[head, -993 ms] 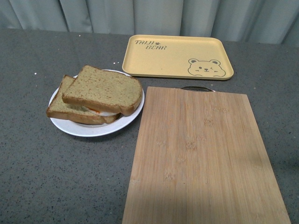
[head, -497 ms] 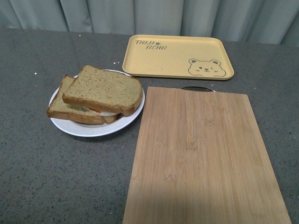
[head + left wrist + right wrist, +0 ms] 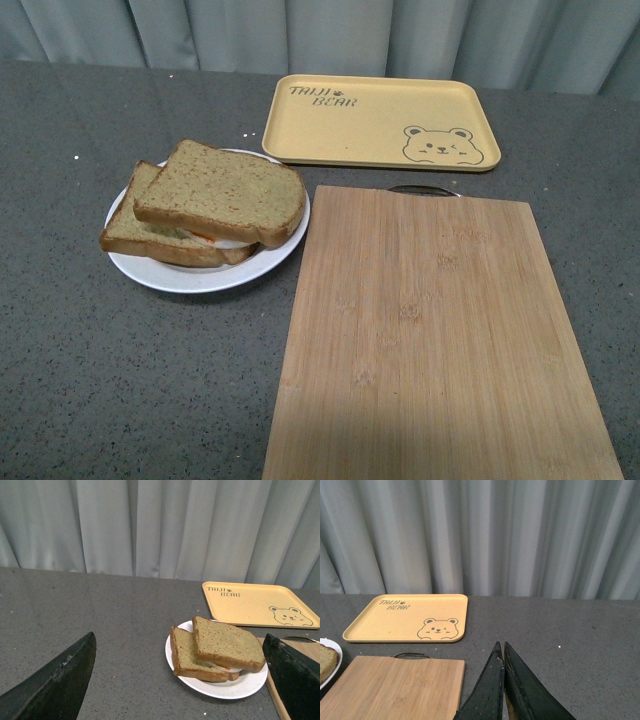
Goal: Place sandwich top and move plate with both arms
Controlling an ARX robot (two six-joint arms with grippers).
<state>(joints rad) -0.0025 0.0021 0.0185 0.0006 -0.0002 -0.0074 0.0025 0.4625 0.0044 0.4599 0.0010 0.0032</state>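
The sandwich top (image 3: 222, 192) lies on a lower bread slice with egg showing between them, all on the white plate (image 3: 200, 275) at the left of the table. It also shows in the left wrist view (image 3: 228, 642), on the plate (image 3: 225, 689). My left gripper (image 3: 182, 672) is open, its black fingers wide apart, above the table short of the plate. My right gripper (image 3: 502, 650) is shut and empty above bare table, next to the board's corner. Neither arm shows in the front view.
A bamboo cutting board (image 3: 430, 330) lies right of the plate, its metal handle at the far end. A yellow bear tray (image 3: 380, 122) sits behind it. Grey curtains close off the table's far edge.
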